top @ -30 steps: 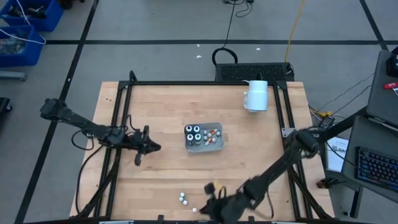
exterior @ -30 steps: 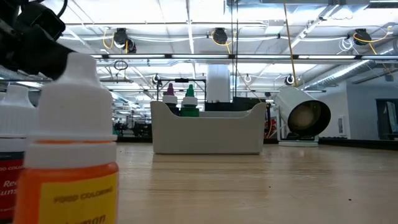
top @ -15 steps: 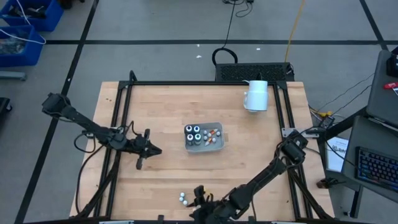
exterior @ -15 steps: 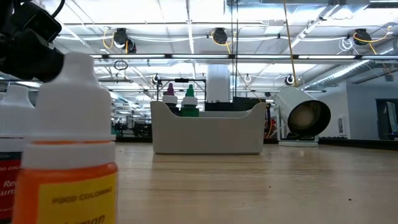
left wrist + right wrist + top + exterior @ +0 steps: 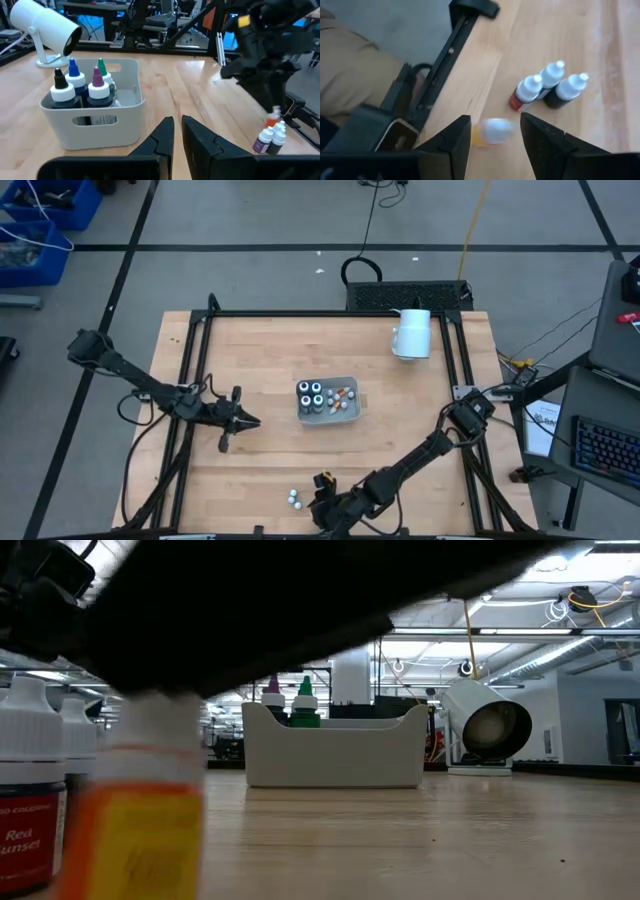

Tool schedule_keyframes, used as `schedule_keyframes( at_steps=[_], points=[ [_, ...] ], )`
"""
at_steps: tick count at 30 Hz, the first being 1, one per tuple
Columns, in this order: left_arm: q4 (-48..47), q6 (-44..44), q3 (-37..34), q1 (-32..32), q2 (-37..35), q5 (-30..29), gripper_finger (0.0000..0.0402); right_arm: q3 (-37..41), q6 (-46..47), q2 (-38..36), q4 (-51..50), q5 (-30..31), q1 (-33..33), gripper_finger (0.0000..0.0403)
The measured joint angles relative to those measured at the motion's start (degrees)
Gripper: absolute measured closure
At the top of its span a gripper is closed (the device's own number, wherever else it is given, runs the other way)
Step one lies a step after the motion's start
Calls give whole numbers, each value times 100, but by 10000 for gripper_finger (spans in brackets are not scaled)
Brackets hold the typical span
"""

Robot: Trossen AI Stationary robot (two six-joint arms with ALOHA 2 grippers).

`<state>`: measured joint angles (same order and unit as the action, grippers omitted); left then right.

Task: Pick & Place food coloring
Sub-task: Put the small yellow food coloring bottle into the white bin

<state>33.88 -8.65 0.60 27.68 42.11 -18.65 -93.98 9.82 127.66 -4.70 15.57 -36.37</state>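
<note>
The high view shows the whole wooden surface [image 5: 250,470]. The pale grey tray [image 5: 349,414] sits at its centre, holding dark jars [image 5: 311,394] and small bottles. The white cylinder [image 5: 412,333] lies toward the far right. The right gripper [image 5: 322,502] sits low at the near edge, beside three tiny white caps [image 5: 294,498]. The left gripper [image 5: 243,420] waits left of the tray.

The right wrist view adds detail not resolved from above. Three upright food coloring bottles [image 5: 547,87] stand touching in a cluster. A fourth, orange bottle [image 5: 491,131] appears between the right gripper's [image 5: 495,131] fingers. The jaws stand apart, wider than the bottle, and show no contact with it. The bottle is blurred, so whether it is upright or tilted cannot be told. A tan sleeve [image 5: 350,75] shows beyond the surface edge.

The left wrist view shows four capped bottles [image 5: 80,85] standing in the tray [image 5: 100,117]. The left gripper [image 5: 177,122] is narrowed to a slit and holds nothing. Farther off, the right arm [image 5: 265,55] hangs over the cluster [image 5: 270,136].

In the low view, a dark mass [image 5: 300,600] hides the upper left. Below it stands a blurred orange bottle [image 5: 135,830], with a "Red" labelled bottle [image 5: 30,790] just beside it.
</note>
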Motion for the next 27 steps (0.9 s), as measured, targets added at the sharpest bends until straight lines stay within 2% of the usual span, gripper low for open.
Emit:
schedule_keyframes(
  at_steps=[5,13,27],
  points=[
    [76,47,0,0,0,-2,362,194,4,0,35,-382,75,240],
    [76,82,0,0,0,-2,362,534,-30,0,1047,-385,77,245],
    [71,68,0,0,0,0,362,549,104,0,1052,-382,95,268]
  ],
)
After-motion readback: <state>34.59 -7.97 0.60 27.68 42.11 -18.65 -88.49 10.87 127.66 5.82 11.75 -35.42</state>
